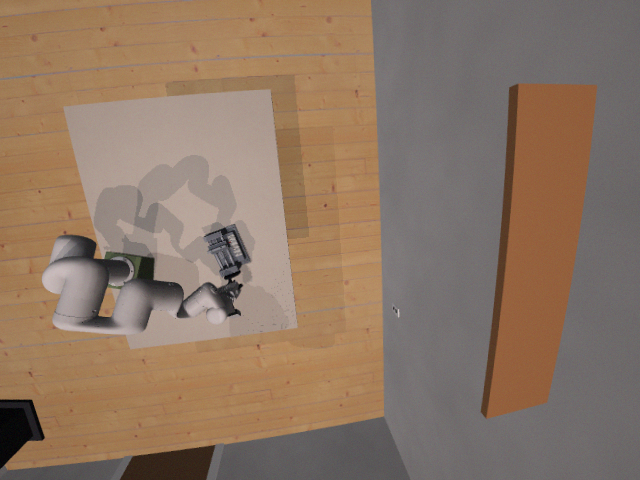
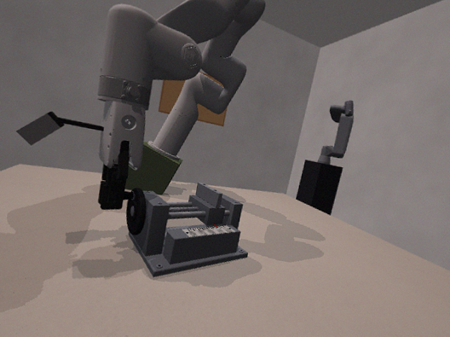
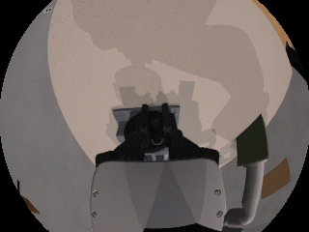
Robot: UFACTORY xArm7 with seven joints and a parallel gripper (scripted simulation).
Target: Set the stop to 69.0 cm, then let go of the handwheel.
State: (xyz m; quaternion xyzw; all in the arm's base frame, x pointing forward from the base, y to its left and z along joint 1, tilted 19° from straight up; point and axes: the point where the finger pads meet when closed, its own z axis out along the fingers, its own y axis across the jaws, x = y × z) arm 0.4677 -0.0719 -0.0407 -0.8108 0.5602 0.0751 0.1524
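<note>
1. Gripper [image 2: 109,203] points down, fingers clenched on the handwheel's crank grip at the fixture's near-left end.
2. Handwheel [image 2: 135,217]: black disc, upright.
3. Stop [image 2: 207,199] on the rods, toward the far end.
4. Table [image 2: 330,291] beneath.

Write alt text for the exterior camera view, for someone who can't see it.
A grey robot arm reaches down with its gripper shut on the crank handle of a black handwheel at the left end of a small grey stop fixture. The fixture sits on a beige table; its sliding block stands near the far end of the rails, above a scale strip.
</note>
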